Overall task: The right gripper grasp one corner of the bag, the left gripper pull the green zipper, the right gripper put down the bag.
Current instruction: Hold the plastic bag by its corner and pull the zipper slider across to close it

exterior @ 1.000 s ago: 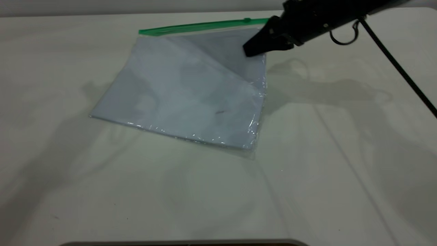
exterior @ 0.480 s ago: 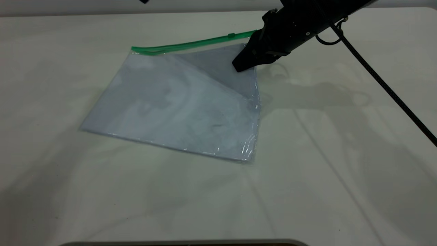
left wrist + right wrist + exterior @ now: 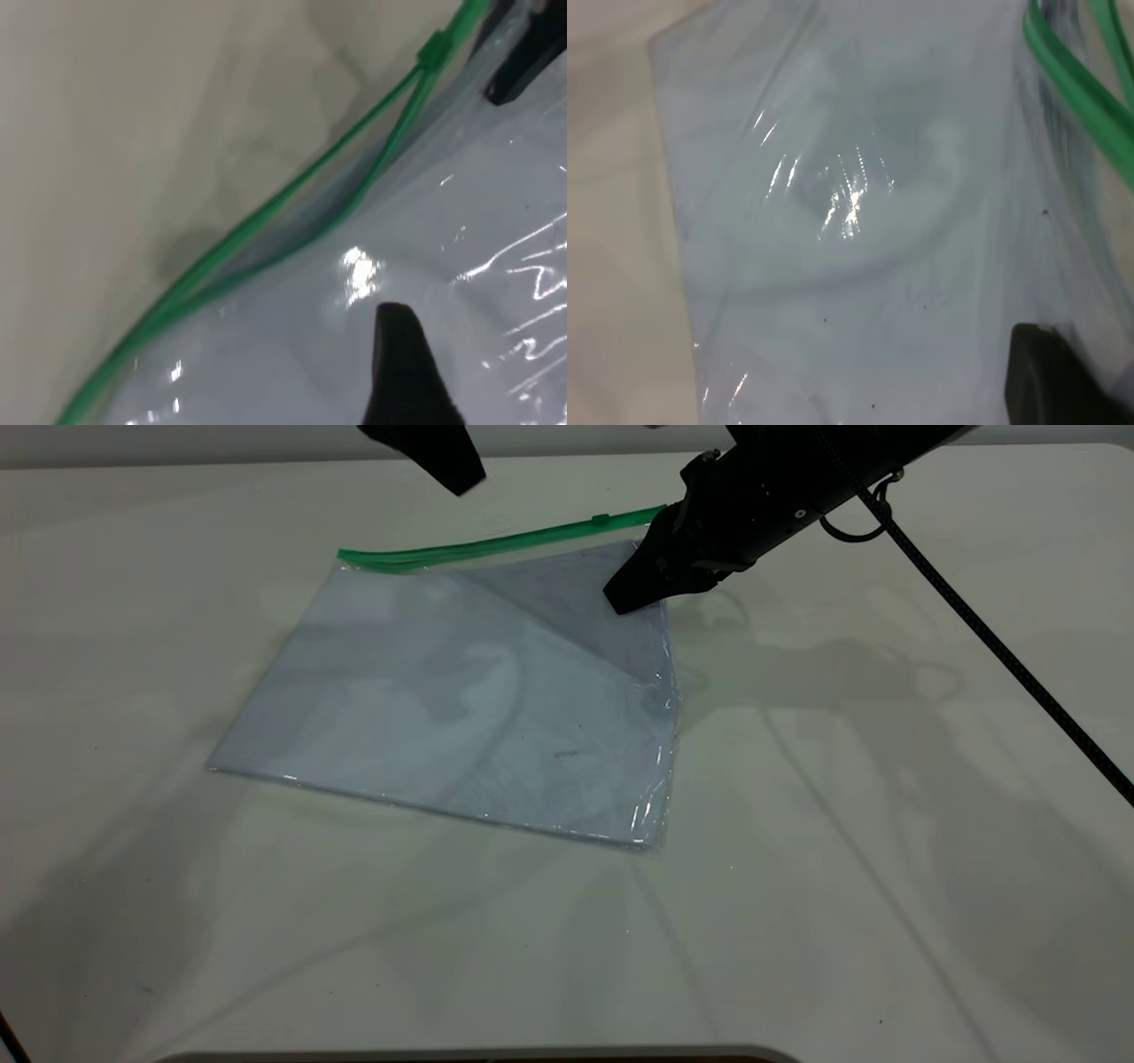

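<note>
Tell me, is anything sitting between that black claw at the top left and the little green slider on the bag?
Nothing. In the exterior view, only bare table separates the left gripper from the slider on the green zipper.

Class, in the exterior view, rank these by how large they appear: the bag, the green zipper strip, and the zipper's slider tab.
1. The bag
2. The green zipper
3. The slider tab

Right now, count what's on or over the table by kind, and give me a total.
Black robot grippers: 2, the left gripper and the right gripper.
Clear plastic bags with a green zipper: 1, the bag.
Total: 3.
</note>
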You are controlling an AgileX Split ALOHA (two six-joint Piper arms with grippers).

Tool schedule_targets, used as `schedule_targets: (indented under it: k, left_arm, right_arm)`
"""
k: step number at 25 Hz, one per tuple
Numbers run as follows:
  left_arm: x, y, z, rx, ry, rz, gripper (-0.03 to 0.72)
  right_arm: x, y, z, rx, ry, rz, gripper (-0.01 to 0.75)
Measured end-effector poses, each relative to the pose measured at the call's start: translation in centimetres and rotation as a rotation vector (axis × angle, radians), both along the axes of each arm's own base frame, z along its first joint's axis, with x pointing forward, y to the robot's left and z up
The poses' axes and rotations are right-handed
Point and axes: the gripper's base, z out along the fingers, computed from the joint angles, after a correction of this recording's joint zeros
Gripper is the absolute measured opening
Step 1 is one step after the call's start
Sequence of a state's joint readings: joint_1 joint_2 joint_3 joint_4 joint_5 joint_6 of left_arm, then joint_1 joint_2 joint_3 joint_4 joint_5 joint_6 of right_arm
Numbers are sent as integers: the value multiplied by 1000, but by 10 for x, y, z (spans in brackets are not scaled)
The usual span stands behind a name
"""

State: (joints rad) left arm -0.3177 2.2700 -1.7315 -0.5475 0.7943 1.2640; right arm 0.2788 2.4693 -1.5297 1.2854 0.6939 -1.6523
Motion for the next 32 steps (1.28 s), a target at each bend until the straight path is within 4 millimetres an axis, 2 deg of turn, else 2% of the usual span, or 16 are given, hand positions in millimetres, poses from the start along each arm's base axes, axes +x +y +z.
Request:
schedule_targets:
  k: [5,10,15,22,32]
  left_arm:
    - [1,-6,-17,-43,-54,-154,498]
    - [5,-12,-23,-104,-133,-227,497]
    - [8,-16,-29,-157,-170,-237,497]
    - [8,-18,-47,-169,-150,-239,497]
    - [9,-23,-44,-240,-182,-254,493]
  right_arm:
    - [0,0,0,-8,-28,28,35]
    - [1,0,-1,-35,-71,45,35]
    - [-2,11,0,-59,-119,99,35]
    - [-4,19,20,-46,-168,146,35]
    - [-6,22,27,-25,-173,174,35]
